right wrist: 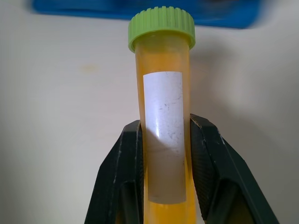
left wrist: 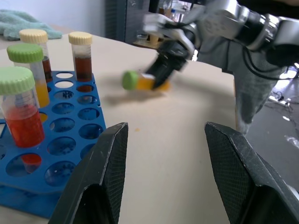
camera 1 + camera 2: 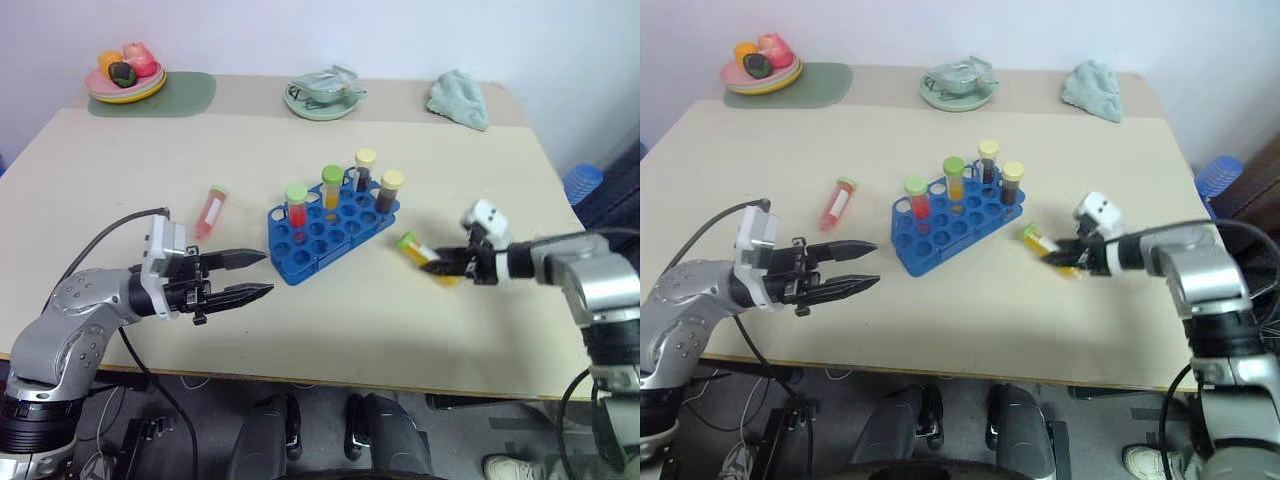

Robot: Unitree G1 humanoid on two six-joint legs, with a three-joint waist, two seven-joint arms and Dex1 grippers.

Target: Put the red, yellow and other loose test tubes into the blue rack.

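The blue rack [image 3: 330, 232] stands mid-table with several capped tubes upright in it. To its right, my right gripper [image 3: 443, 266] is shut on a yellow test tube [image 1: 163, 102] with a green cap, which points toward the rack; the yellow test tube [image 3: 420, 252] is held just off the table. A red test tube [image 3: 211, 211] with a green cap lies loose on the table left of the rack. My left gripper [image 3: 255, 274] hovers open and level near the rack's left front corner, with nothing between its fingers [image 2: 103, 177].
At the back of the table sit a plate of toy fruit [image 3: 126, 75] on a green mat, a bowl with a wrapper [image 3: 323, 95] and a crumpled teal cloth [image 3: 460, 97]. The table's front edge lies just below both arms.
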